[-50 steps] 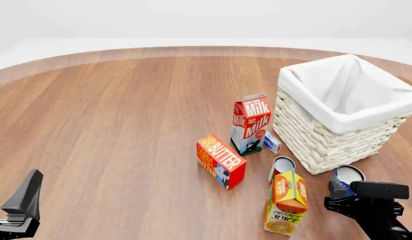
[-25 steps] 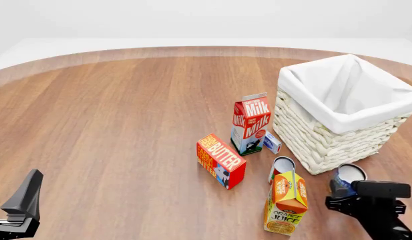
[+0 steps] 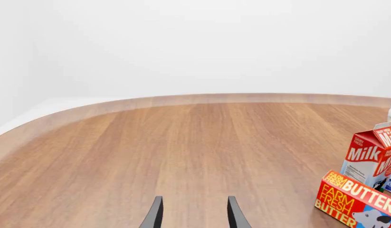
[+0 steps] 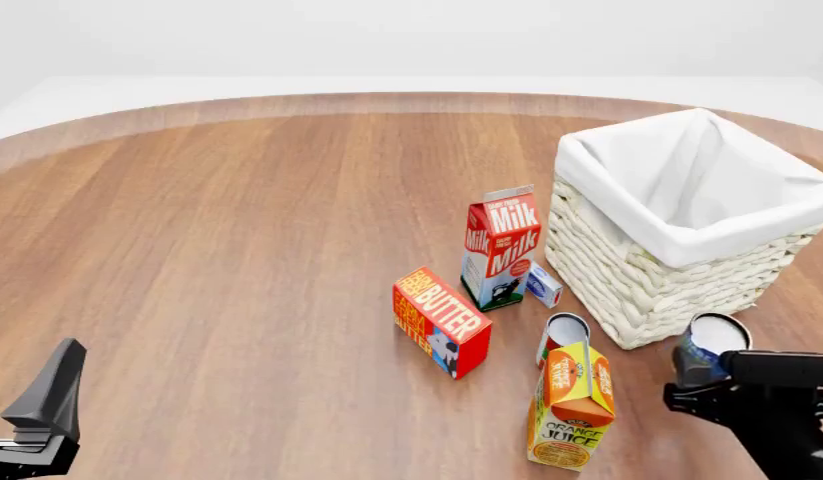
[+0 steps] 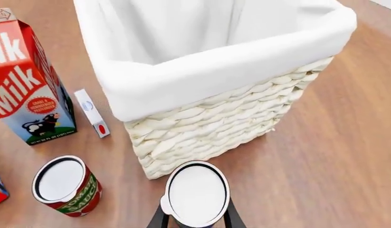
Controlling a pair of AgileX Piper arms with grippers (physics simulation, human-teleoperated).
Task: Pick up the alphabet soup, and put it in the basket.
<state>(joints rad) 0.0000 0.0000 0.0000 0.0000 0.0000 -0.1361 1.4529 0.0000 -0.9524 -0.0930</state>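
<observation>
Lifted higher and rightward, the alphabet soup (image 4: 713, 345) rides gripped in the right arm's fingers (image 5: 158, 219) near the basket (image 4: 611, 262), for dropping in; left fingers (image 3: 154, 216) idle open.

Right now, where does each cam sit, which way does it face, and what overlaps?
Front: fixed, above and behind the arms, looking down at the table; left gripper low left, right gripper holding the alphabet soup.
Left wrist: behind the open fingers, facing bare table, milk carton and butter box at the edge.
Right wrist: looks down over the can at the basket.
Shared: milk carton in all three.
</observation>
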